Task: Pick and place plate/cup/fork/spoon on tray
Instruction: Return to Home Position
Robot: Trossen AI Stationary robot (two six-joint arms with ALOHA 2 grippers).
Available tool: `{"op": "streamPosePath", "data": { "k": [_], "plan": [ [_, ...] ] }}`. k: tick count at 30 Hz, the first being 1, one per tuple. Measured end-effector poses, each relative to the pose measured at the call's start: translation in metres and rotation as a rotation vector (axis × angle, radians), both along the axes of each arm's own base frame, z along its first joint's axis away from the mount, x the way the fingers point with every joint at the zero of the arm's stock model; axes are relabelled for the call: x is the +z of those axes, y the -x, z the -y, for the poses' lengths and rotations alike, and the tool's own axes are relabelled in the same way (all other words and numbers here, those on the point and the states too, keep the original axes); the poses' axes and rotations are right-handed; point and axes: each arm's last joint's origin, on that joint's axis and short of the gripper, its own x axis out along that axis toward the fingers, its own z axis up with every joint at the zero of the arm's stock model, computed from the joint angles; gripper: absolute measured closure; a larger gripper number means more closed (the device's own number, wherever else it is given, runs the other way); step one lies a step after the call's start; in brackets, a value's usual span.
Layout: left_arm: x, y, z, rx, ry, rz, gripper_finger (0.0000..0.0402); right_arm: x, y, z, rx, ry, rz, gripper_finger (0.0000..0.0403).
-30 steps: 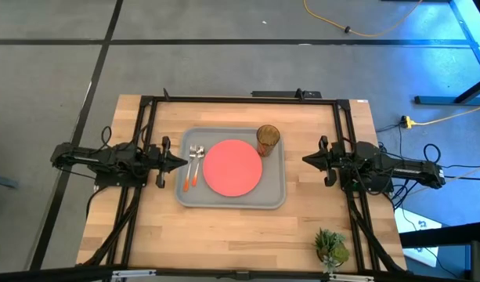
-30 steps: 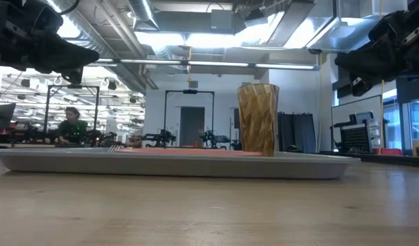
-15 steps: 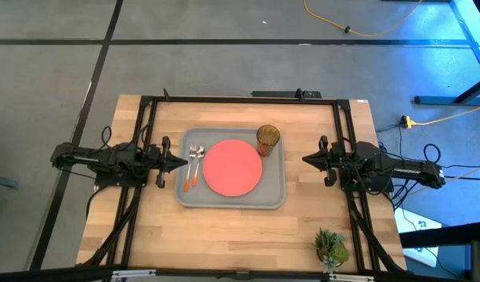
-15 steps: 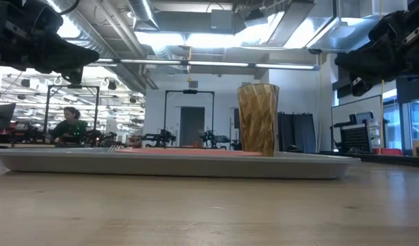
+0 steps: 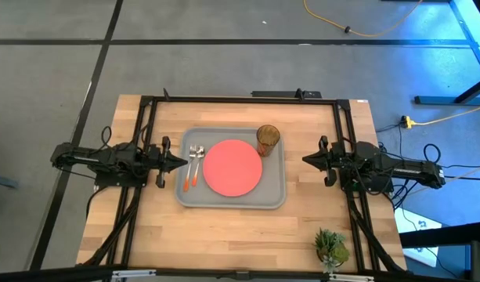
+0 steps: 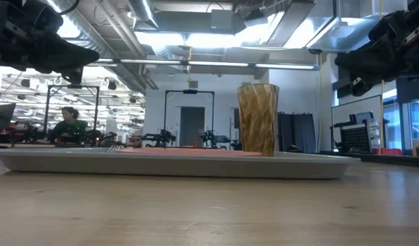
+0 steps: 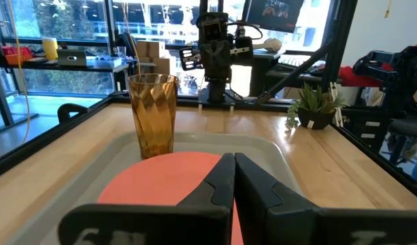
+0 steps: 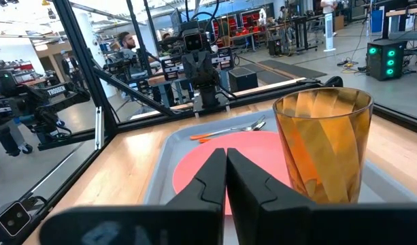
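Note:
The light-grey tray point(image 5: 185, 196) lies on the table's middle. On it lie the coral-red plate point(image 5: 232, 168), the amber cup point(image 5: 268, 139) standing upright at the tray's far right corner, and the fork point(image 5: 199, 159) and spoon point(image 5: 191, 160) side by side at the tray's left, orange handles toward the near edge. My left gripper point(image 5: 183, 163) is shut and empty just left of the tray. My right gripper point(image 5: 306, 160) is shut and empty right of the tray. The cup also shows in the left wrist view point(image 7: 153, 116) and the right wrist view point(image 8: 324, 146).
A small green plant point(image 5: 331, 247) stands at the table's near right corner. A black frame point(image 5: 240, 99) runs around the table's work area. In the low view a person point(image 6: 69, 124) sits far back in the room.

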Motion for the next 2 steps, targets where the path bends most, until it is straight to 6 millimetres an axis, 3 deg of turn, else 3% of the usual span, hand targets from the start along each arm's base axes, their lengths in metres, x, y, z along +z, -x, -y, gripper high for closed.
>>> {"op": "streamPosePath", "data": {
  "k": [2],
  "plan": [
    [0.0, 0.0, 0.0, 0.0, 0.0, 0.0, 0.0401, 0.0, 0.0, 0.0, 0.0, 0.0, 0.0, 0.0387]
  ]
}}
